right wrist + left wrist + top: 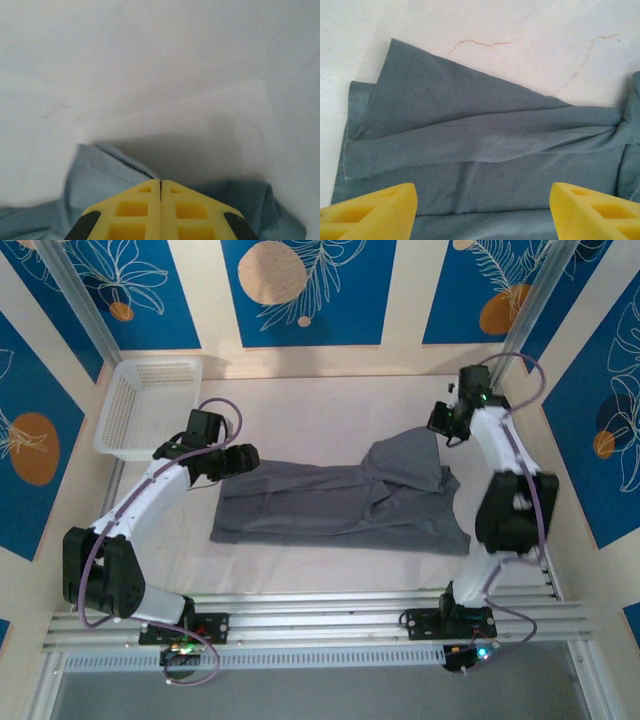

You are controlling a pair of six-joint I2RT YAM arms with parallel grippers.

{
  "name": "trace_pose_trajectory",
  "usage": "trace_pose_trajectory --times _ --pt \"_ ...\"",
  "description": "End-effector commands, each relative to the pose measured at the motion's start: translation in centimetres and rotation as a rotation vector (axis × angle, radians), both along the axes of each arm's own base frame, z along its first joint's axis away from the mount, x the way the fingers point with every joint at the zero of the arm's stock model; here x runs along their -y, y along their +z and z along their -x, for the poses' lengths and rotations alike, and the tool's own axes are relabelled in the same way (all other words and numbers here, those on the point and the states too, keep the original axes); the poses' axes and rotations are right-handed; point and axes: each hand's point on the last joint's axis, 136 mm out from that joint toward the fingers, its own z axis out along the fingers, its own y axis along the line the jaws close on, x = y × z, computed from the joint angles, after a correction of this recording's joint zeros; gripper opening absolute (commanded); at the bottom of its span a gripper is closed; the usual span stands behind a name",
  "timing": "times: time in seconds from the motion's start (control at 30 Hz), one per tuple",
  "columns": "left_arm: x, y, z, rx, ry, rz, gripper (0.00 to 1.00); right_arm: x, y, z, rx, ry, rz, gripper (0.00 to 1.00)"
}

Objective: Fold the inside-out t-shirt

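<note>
The slate-grey t-shirt (330, 505) lies spread across the middle of the white table, with loose folds along its length. My left gripper (247, 460) hovers over the shirt's left end and is open. Its yellow fingers (375, 207) stand far apart above flat cloth and a long fold (470, 145), with nothing between them. My right gripper (441, 427) is at the back right, and its jaws (160, 183) are pressed together. A peak of the shirt (408, 455) rises to it, and cloth (95, 175) hangs on both sides under the fingertips.
A white mesh basket (150, 405) stands at the back left, just beyond the left arm. Bare white table (320, 410) lies behind the shirt. The aluminium rail (320, 620) with both arm bases runs along the near edge. Patterned walls close in the sides.
</note>
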Motion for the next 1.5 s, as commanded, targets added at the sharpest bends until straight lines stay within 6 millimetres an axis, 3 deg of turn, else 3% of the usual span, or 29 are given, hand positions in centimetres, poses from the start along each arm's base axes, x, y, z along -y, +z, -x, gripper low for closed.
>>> trace_pose_trajectory --times 0.0,0.13,0.2,0.23,0.27,0.37,0.5,0.63,0.77,0.87,0.93,1.03,1.27,1.37,1.47 --pt "-0.1 1.4 -0.8 0.054 0.001 0.0 0.72 -1.5 3.5 4.2 0.164 -0.039 -0.101 0.0" --pt "0.3 1.0 -1.2 0.046 -0.015 0.011 0.74 -3.0 2.6 11.4 0.315 -0.074 -0.248 0.02" --pt "0.5 0.8 -1.3 0.041 -0.023 0.017 0.74 -3.7 2.0 13.6 0.355 -0.057 -0.286 0.43" --pt "0.7 0.9 -1.3 0.04 -0.029 0.019 0.74 -3.8 2.4 14.4 0.375 -0.049 -0.29 0.59" --pt "0.7 0.8 -1.3 0.037 -0.031 0.018 0.74 -4.0 3.0 14.9 0.397 -0.037 -0.287 0.66" --pt "0.7 1.1 -1.4 0.042 -0.03 0.015 0.74 -3.9 5.2 14.5 0.459 -0.028 -0.281 0.74" --pt "1.3 1.2 -1.1 0.044 -0.04 0.045 0.74 -5.9 3.3 11.5 0.305 0.055 -0.288 0.74" --pt "3.3 1.5 0.0 0.057 -0.123 0.107 0.76 -8.6 -2.8 8.4 -0.005 0.158 -0.166 0.72" --pt "4.0 1.7 1.1 0.058 -0.171 0.119 0.77 -7.6 -8.9 6.4 -0.165 0.092 -0.062 0.72" --pt "3.7 1.5 1.7 0.051 -0.172 0.106 0.77 -7.4 -11.6 5.9 -0.232 0.088 -0.07 0.73" --pt "3.5 1.4 1.8 0.048 -0.171 0.094 0.77 -8.1 -12.4 5.7 -0.256 0.115 -0.112 0.72" --pt "3.2 0.9 1.9 0.031 -0.165 0.07 0.77 -9.3 -12.7 5.6 -0.271 0.14 -0.179 0.6" --pt "3.3 0.2 1.7 0.012 -0.163 0.067 0.77 -9.8 -12.8 5.4 -0.271 0.134 -0.221 0.36" --pt "3.2 0.1 1.5 0.011 -0.161 0.064 0.77 -9.9 -13.0 5.4 -0.279 0.136 -0.236 0.31" --pt "3.2 0.1 1.5 0.008 -0.159 0.063 0.77 -10.1 -12.8 5.5 -0.283 0.136 -0.256 0.16"
